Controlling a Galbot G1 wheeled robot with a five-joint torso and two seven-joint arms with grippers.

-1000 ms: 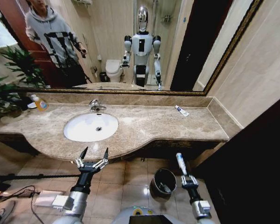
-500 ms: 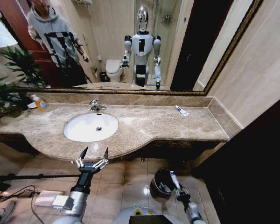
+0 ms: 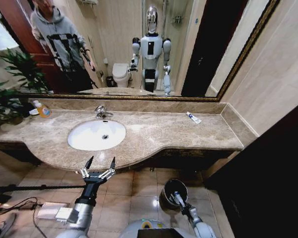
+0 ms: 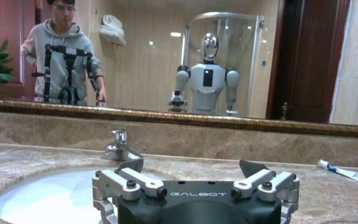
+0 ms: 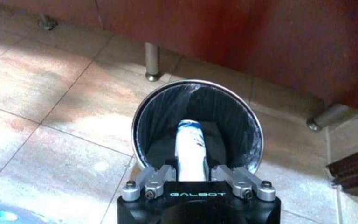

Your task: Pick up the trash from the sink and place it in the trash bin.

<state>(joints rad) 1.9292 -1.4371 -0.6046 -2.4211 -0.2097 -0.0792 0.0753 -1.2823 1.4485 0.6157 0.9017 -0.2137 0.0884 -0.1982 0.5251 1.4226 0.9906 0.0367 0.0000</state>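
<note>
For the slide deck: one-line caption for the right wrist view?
Right gripper holds a white tube over the open black trash bin on the tiled floor.

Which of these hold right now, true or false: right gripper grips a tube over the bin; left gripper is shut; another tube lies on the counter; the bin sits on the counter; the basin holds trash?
1. The right gripper grips a white tube over the bin. True.
2. The left gripper is shut. False: it is open, holding nothing, in front of the sink.
3. Another tube lies on the counter. True.
4. The bin sits on the counter. False: it stands on the floor.
5. The basin holds trash. False: none shows in it.
</note>
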